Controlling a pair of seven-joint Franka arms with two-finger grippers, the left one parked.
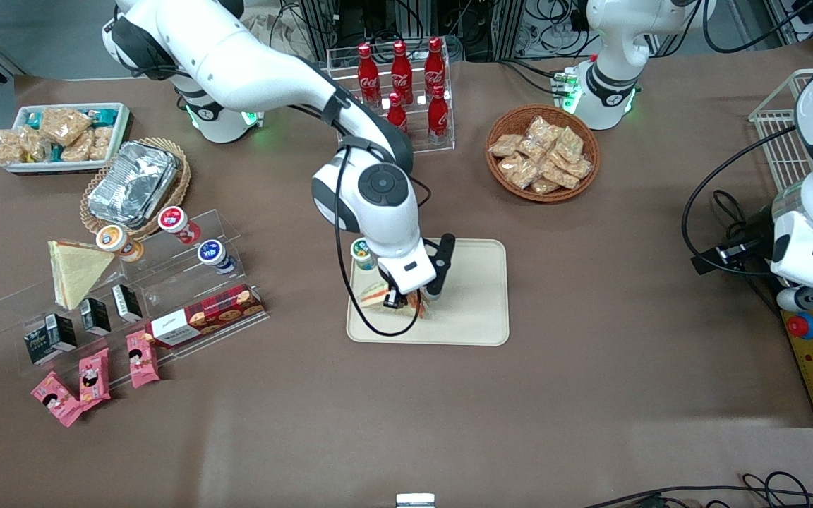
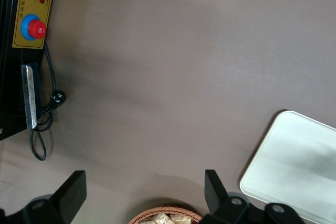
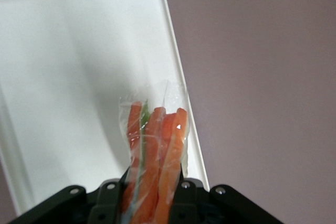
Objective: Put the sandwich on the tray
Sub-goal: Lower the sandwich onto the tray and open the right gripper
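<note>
My right gripper (image 1: 410, 302) is shut on the sandwich (image 1: 378, 296), a clear-wrapped wedge with a red-orange and green filling stripe. It is over the cream-beige tray (image 1: 477, 310), at the tray's end toward the working arm. In the right wrist view the sandwich (image 3: 155, 153) sits squeezed between the black fingers, its orange stripes pointing out over the tray (image 3: 68, 77) close to the rim. Whether the wedge touches the tray surface cannot be told. The arm hides much of the sandwich in the front view.
A small cup with a green lid (image 1: 362, 252) stands at the tray's edge beside the gripper. A plainer pale-yellow wedge (image 1: 75, 271) lies on the clear display rack (image 1: 152, 296). Cola bottles (image 1: 406, 77) and a wicker basket of snacks (image 1: 543, 153) stand farther from the camera.
</note>
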